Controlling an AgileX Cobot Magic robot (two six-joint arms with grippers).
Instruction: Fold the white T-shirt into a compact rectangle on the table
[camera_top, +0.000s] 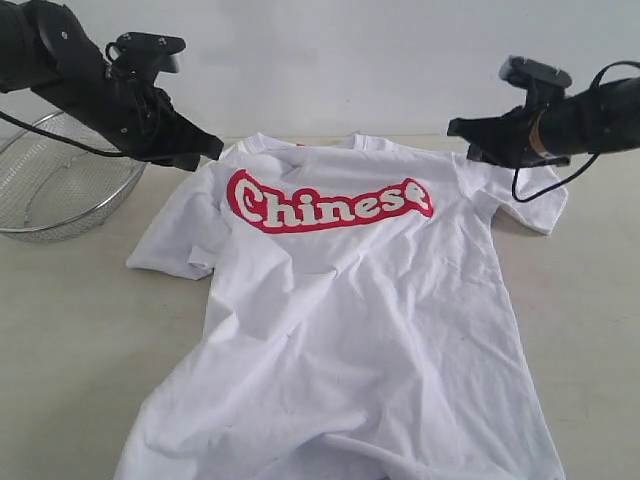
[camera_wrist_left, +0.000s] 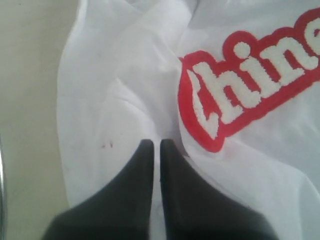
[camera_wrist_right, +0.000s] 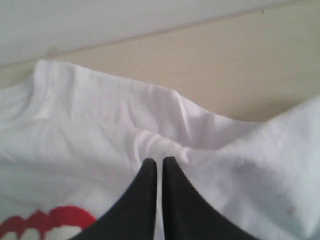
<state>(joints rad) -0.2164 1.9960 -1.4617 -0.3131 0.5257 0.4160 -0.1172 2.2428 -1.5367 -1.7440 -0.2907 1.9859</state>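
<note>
The white T-shirt (camera_top: 350, 300) lies spread face up on the table (camera_top: 70, 330), its red-outlined "Chinese" lettering (camera_top: 330, 200) across the chest and its collar toward the far edge. My left gripper (camera_top: 210, 148) hovers at the shirt's left shoulder, shut, with nothing seen pinched between its fingers (camera_wrist_left: 153, 142). My right gripper (camera_top: 455, 127) hangs over the right shoulder seam, also shut (camera_wrist_right: 160, 160), just above a small ridge of cloth (camera_wrist_right: 150, 137). The left sleeve (camera_top: 175, 240) is partly tucked; the hem runs out of view at the front.
A wire-mesh metal basket (camera_top: 60, 190) stands at the far left beside the left arm. Bare tabletop (camera_top: 590, 320) shows to the right of the shirt. A pale wall (camera_top: 330, 60) rises behind the table's far edge.
</note>
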